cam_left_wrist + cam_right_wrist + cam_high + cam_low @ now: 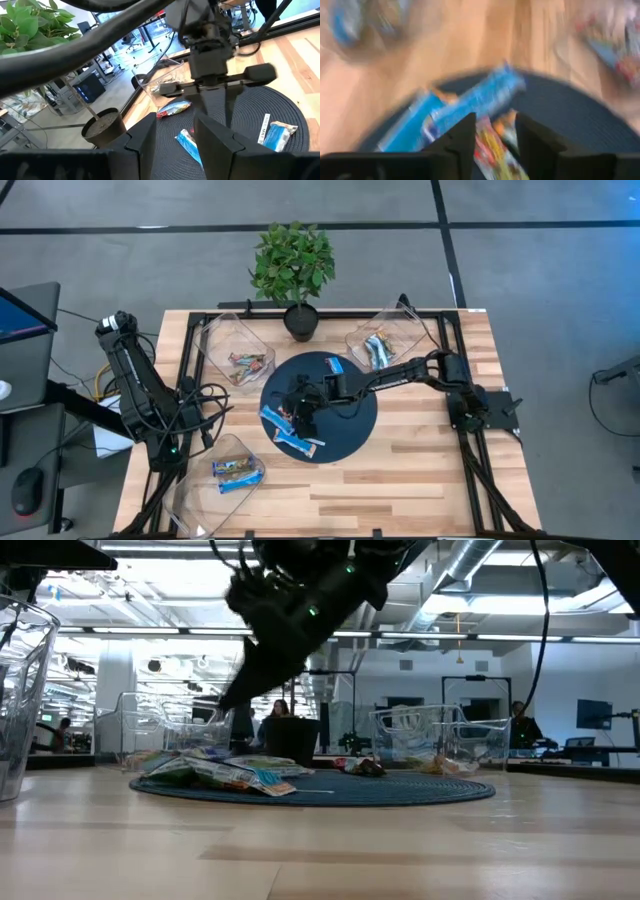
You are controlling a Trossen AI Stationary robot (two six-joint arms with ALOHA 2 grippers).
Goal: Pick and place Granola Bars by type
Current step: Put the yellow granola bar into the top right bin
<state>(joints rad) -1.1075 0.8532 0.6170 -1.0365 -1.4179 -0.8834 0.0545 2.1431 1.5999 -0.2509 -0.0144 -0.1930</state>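
Several granola bars lie flat on a round dark blue mat (350, 430): blue-and-white ones (300, 442) near its near-left rim, one more (335, 365) at its far side, and a red-and-yellow one (490, 150). My right gripper (300, 415) hangs open above the left part of the mat, fingers slanting down, clear of the bars (225, 772) in the low view. The red-and-yellow bar shows on the mat through the gap between the fingers in the right wrist view. My left gripper (175, 145) waits open at the table's left side, facing the mat.
Three clear bins stand around the mat: far left (240, 360) with brownish bars, far right (380, 345) with blue-and-white bars, near left (235, 470) with blue bars. A potted plant (295, 270) stands at the far edge. Cables (205, 395) lie left of the mat.
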